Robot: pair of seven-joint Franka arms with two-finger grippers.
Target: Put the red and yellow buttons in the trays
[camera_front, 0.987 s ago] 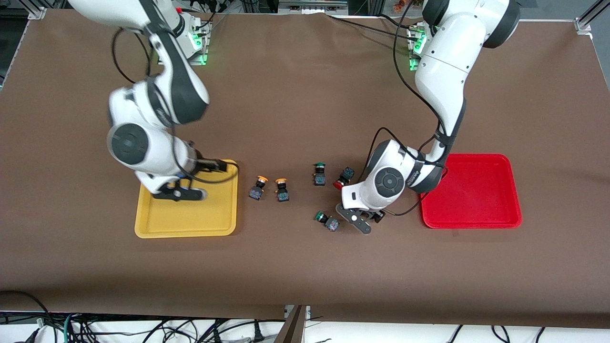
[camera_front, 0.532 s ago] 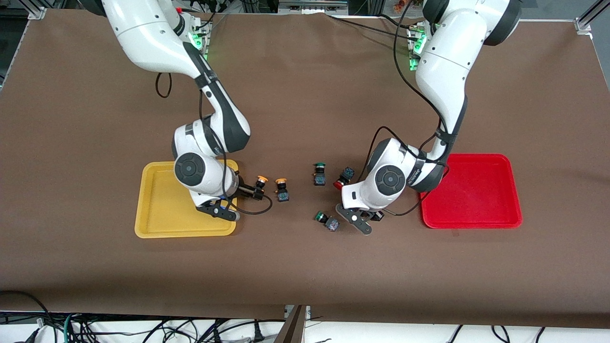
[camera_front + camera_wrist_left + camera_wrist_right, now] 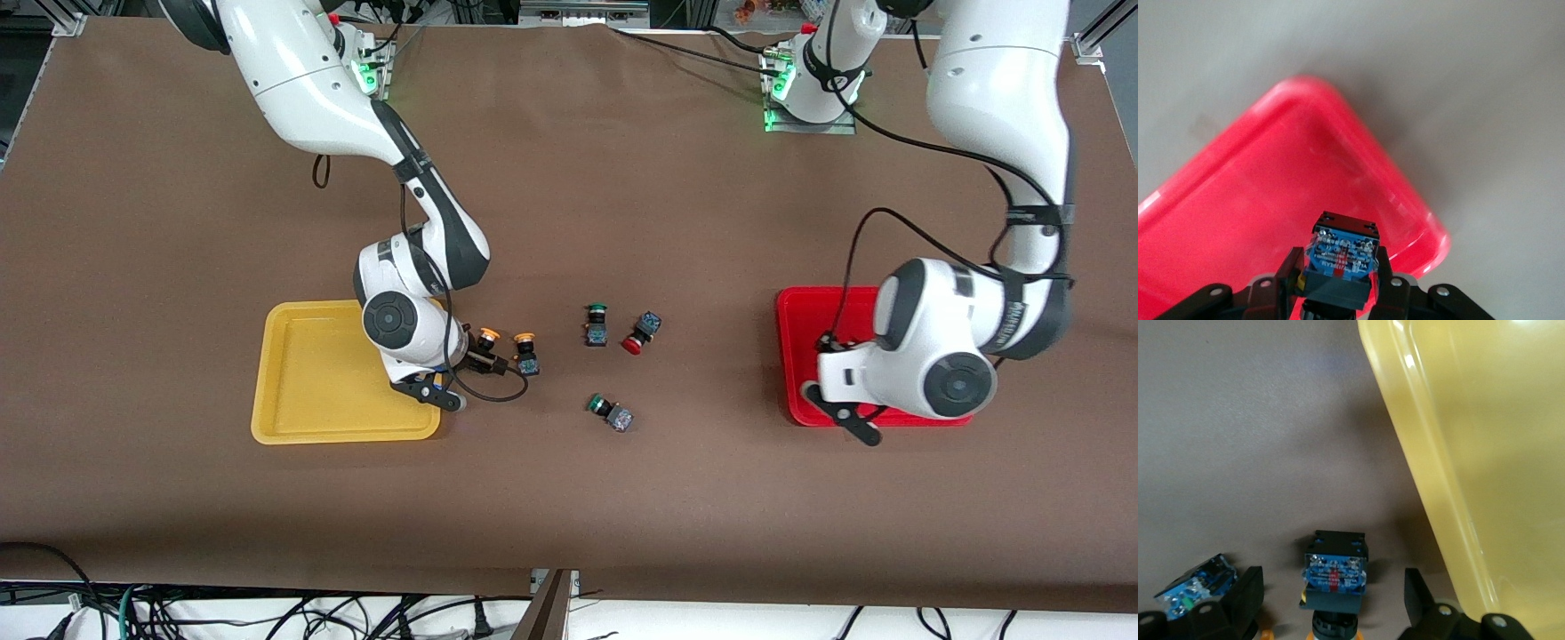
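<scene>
Now left end effector point(image 3: 1338, 280) grips button point(image 3: 1341, 257) over red tray point(image 3: 1238, 220); right end effector point(image 3: 1331, 600) open, straddling yellow button point(image 3: 1333, 577).

You are looking at fine white print on the blue label of the held button point(image 3: 1341, 257), but nothing is reading legibly.

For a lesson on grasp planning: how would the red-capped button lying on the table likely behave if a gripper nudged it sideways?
The red-capped button lies tipped on its side, round cap on the cloth, so it would probably pivot or roll in an arc. Its blocky body looks rigid, so it should not deform. It looks small, probably light, and easily knocked away.
</scene>
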